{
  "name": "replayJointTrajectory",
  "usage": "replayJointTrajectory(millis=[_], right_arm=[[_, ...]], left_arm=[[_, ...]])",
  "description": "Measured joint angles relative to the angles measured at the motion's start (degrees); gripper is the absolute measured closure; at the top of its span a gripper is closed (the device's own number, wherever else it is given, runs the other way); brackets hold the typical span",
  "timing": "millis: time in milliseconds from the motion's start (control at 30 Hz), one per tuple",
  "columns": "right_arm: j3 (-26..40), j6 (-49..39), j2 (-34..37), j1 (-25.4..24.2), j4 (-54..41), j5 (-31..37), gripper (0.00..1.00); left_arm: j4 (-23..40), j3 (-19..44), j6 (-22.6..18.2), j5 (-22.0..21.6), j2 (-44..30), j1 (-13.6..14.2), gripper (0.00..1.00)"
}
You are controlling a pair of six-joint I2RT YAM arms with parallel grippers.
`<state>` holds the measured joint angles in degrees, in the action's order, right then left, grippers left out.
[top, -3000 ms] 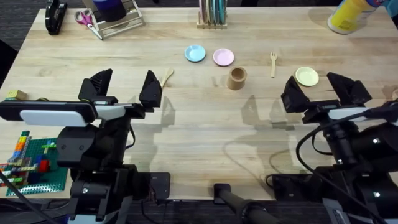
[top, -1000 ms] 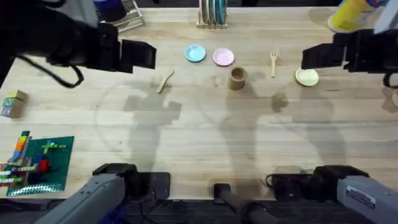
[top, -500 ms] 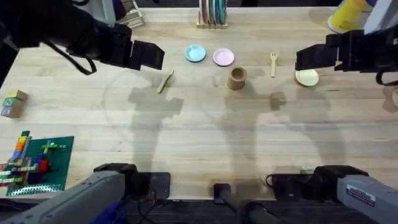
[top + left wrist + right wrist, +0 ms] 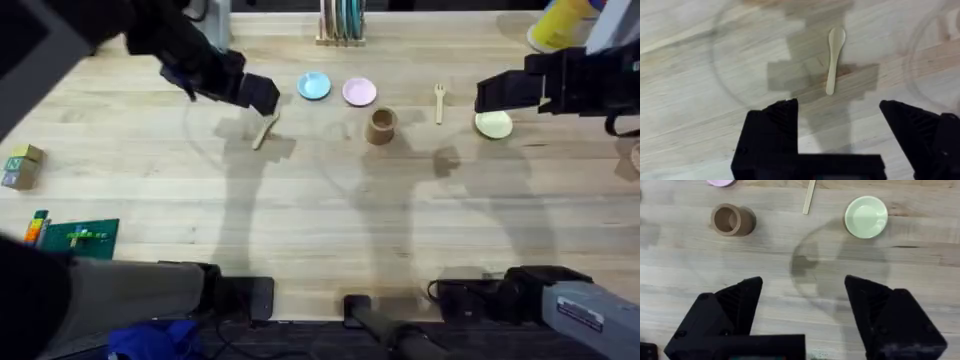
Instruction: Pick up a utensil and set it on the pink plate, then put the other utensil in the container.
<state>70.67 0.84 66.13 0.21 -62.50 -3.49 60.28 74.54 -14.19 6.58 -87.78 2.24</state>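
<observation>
Since half a second earlier the left pincer (image 4: 258, 95) had slid right and down toward the spoon (image 4: 265, 130), which lay on the table (image 4: 320, 220) left of centre in the overhead view; its fingers stood spread and empty above it. At the upper right, the right pincer (image 4: 490, 95) had risen, fingers also spread, beside the yellow-green plate (image 4: 493, 124). Near upper centre sat the pink plate (image 4: 359, 92), the fork (image 4: 438, 101) and the container (image 4: 380, 126).

Pale wooden spoon (image 4: 834, 59), pink plate (image 4: 359, 92)
</observation>
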Motion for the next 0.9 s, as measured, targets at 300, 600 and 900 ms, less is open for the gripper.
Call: replayJointTrajectory(millis=[300, 600, 900], right_arm=[[0.00, 0.00, 0.00, 0.00, 0.00, 0.00, 0.003], [0.00, 0.00, 0.00, 0.00, 0.02, -0.02, 0.004], [0.00, 0.00, 0.00, 0.00, 0.87, -0.02, 0.004]], left_arm=[[-1.47, 0.00, 0.06, -0.41, -7.73, 0.69, 0.005], [-6.70, 0.00, -2.19, -0.69, -14.17, 3.70, 0.005], [-8.15, 0.12, -3.09, -3.25, -20.17, 4.18, 0.004]])
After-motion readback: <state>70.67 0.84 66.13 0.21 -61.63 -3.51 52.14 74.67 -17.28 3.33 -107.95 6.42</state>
